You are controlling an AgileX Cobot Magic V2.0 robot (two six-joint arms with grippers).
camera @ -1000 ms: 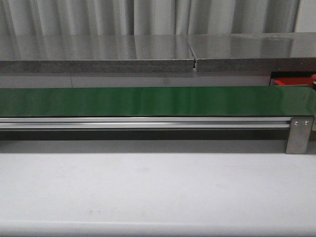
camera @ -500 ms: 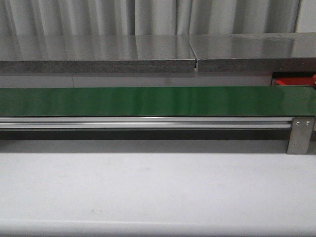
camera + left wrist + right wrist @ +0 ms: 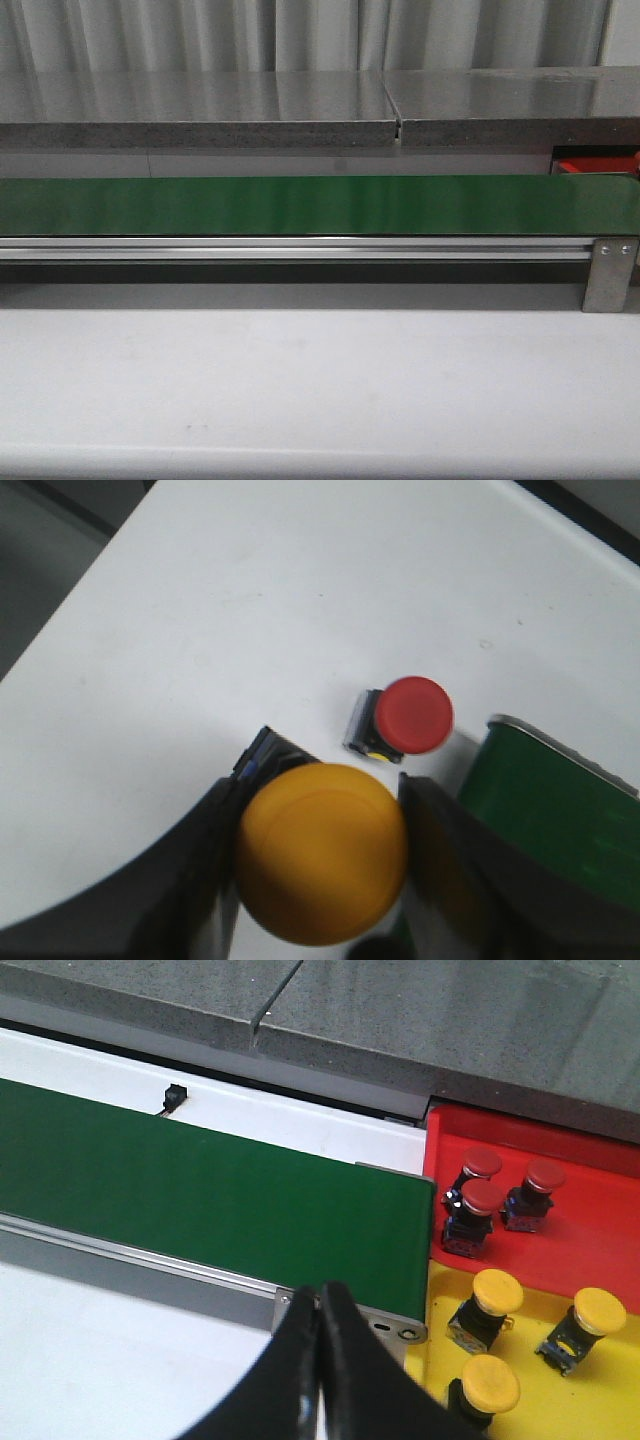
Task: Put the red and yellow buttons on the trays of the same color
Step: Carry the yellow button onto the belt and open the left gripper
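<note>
In the left wrist view my left gripper [image 3: 318, 855] is shut on a yellow button [image 3: 320, 852], its cap filling the gap between the two black fingers. A red button [image 3: 408, 716] lies on the white table just beyond it, beside the end of the green belt [image 3: 560, 810]. My right gripper [image 3: 319, 1305] is shut with nothing in it, over the belt's metal end. In the right wrist view the red tray [image 3: 590, 1250] holds three red buttons [image 3: 478, 1203]. The yellow tray [image 3: 600, 1390] holds three yellow buttons [image 3: 496, 1292]. Neither gripper shows in the front view.
The green conveyor belt [image 3: 300, 204] runs across the front view on an aluminium rail [image 3: 300, 249], with a metal end bracket [image 3: 610, 273] at the right. A grey stone counter [image 3: 200, 110] stands behind. White table [image 3: 300, 380] lies in front.
The front view has shifted very slightly leftward, so the belt's end bracket sits a little further right. Nothing else on the belt or table differs.
</note>
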